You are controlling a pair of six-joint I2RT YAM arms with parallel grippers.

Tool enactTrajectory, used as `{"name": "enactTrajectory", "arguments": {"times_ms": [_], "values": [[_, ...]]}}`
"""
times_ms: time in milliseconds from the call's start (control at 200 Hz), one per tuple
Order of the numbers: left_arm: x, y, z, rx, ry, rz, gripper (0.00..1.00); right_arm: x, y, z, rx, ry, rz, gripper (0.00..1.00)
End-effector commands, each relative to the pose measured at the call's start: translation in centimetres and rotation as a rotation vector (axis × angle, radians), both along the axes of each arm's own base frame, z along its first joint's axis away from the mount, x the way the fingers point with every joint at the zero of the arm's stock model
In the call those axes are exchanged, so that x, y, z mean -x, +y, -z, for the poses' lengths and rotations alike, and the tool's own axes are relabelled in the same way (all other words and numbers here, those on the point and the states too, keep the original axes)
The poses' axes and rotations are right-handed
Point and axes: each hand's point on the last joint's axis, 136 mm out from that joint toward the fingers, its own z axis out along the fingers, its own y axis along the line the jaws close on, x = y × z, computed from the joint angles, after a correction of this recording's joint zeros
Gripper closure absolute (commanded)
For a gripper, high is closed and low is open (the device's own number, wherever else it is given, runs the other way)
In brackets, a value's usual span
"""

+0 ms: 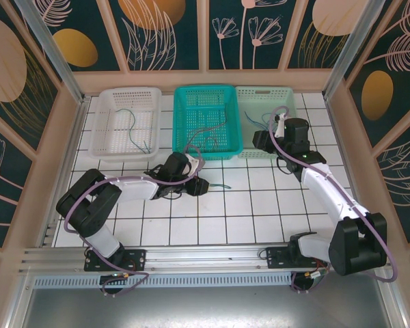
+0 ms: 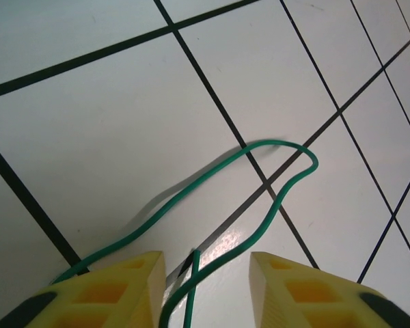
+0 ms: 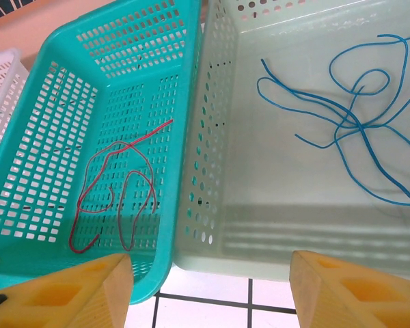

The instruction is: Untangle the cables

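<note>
1. Top external view. The green cable lies on the tiled bench, just in front of the teal basket, and trails rightward from the left gripper. The left arm is the nearer one. The right gripper hangs well apart, at the near wall of the pale green basket.
2. Left wrist view. The left gripper stands partly open astride the green cable. Two strands pass between the yellow fingers, and neither looks pinched. The loop's long axis runs ahead and to the right across the tiles. Nothing else lies near, so a plain closing would likely catch the cable.
3. Right wrist view. The right gripper is partly open and empty, poised over the seam between the teal basket and the pale green basket. The red cable lies alone in the teal basket, and the blue cable lies loosely looped in the pale green one.
</note>
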Motion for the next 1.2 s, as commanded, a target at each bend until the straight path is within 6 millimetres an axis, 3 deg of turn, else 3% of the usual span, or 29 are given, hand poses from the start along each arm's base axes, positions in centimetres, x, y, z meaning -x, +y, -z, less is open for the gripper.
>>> {"name": "enactTrajectory", "arguments": {"times_ms": [0,250,350,535,746,1081,1196], "values": [[0.6,-0.4,-0.4,0.029,0.006,0.029,0.7,0.0,-0.5,-0.9,0.012,-0.041,0.007,0.37],[0.0,-0.5,-1.9,0.045,-0.039,0.008,1.0,0.5,0.1,-1.0,0.03,-0.057,-0.031,0.38],[-0.6,-0.7,-3.8,0.071,-0.077,-0.004,1.0,1.9,2.7,-0.8,0.095,-0.097,-0.14,0.41],[-1.0,-1.3,-8.8,0.148,-0.143,0.001,1.0,5.1,7.1,0.3,0.243,-0.177,-0.341,0.38],[-0.6,-2.1,-12.5,0.239,-0.134,0.017,1.0,7.8,9.0,0.8,0.35,-0.282,-0.441,0.33],[0.7,-2.9,-11.9,0.268,-0.031,0.076,1.0,9.2,9.5,0.6,0.646,-0.46,-0.382,0.3],[0.9,-2.6,-11.4,0.241,-0.029,0.088,1.0,9.8,10.8,0.8,0.682,-0.49,-0.434,0.3]]}}
